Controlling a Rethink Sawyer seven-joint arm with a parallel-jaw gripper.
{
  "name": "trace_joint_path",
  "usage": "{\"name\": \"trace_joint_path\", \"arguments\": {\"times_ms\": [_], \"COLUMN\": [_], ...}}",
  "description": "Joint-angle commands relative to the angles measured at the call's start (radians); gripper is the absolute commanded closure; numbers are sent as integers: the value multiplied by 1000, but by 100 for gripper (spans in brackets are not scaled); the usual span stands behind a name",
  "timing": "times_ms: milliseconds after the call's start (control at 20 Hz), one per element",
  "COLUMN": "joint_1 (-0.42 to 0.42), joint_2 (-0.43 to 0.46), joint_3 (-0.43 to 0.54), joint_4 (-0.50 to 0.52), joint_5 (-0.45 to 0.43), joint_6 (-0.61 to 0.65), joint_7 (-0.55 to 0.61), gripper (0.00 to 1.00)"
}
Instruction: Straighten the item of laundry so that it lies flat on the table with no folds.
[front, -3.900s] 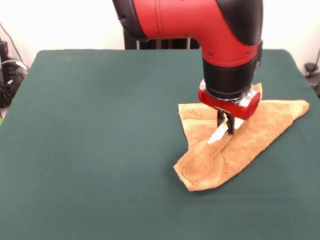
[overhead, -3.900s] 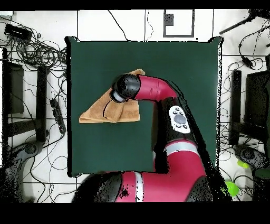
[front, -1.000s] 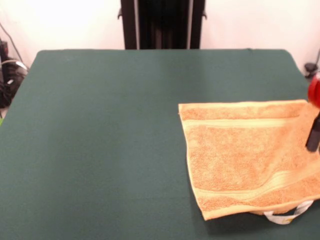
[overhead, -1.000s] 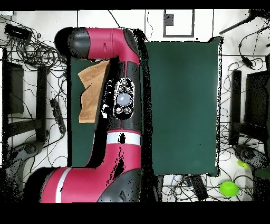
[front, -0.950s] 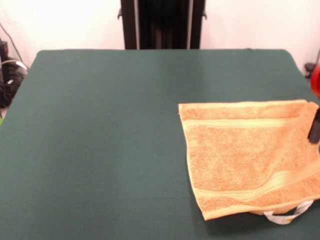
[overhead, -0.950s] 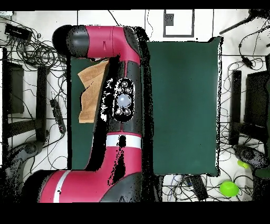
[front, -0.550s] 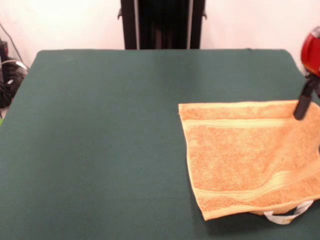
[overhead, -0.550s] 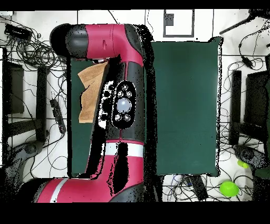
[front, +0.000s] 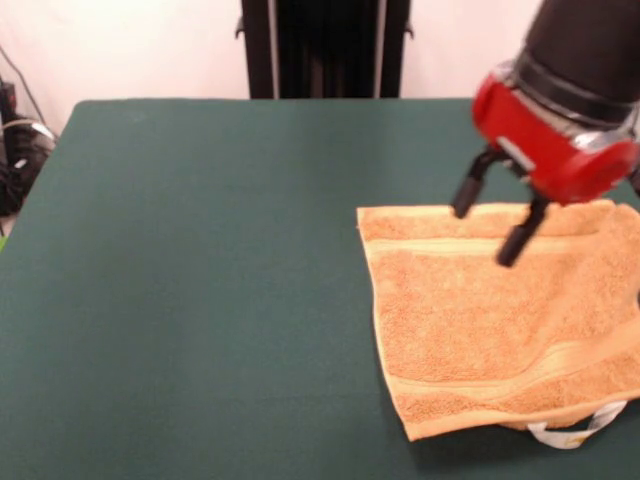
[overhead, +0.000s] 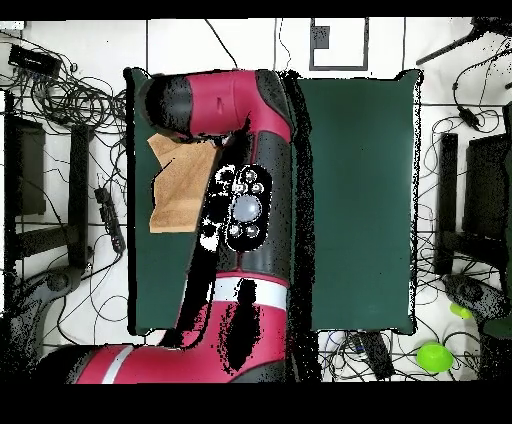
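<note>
**My hand hangs open over the towel's near part**

My gripper (front: 488, 230) is in the air above the near part of the towel (front: 500, 315), with its two black fingers (front: 466, 194) spread apart and nothing between them. Seen from the front, one fingertip lines up with the towel's far hem and the other with the terry just inside it; neither one touches the cloth. Above the fingers sits my red wrist collar (front: 545, 145), and above that the black forearm runs out of the picture at the top right.

The towel lies spread on the right part of the table (front: 200, 280) in the front view, reaching the right border of the picture. A flat woven band crosses it near the far edge and another near the near edge, where the cloth ripples a little. A white label (front: 570, 432) pokes out from under the near right hem.

From overhead, my arm (overhead: 250, 200) covers much of the towel (overhead: 180, 190); the uncovered part lies by the table's left edge.
</note>
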Motion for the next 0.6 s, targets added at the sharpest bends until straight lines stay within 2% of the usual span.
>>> {"name": "trace_joint_path", "arguments": {"times_ms": [50,200,600], "joint_1": [-22,-36,-90], "joint_2": [15,16,9], "joint_3": [94,114,221], "joint_4": [223,253,325], "joint_5": [-80,-69,38], "joint_6": [33,36,64], "joint_7": [-300,-253,-191], "gripper": [0,0,0]}}
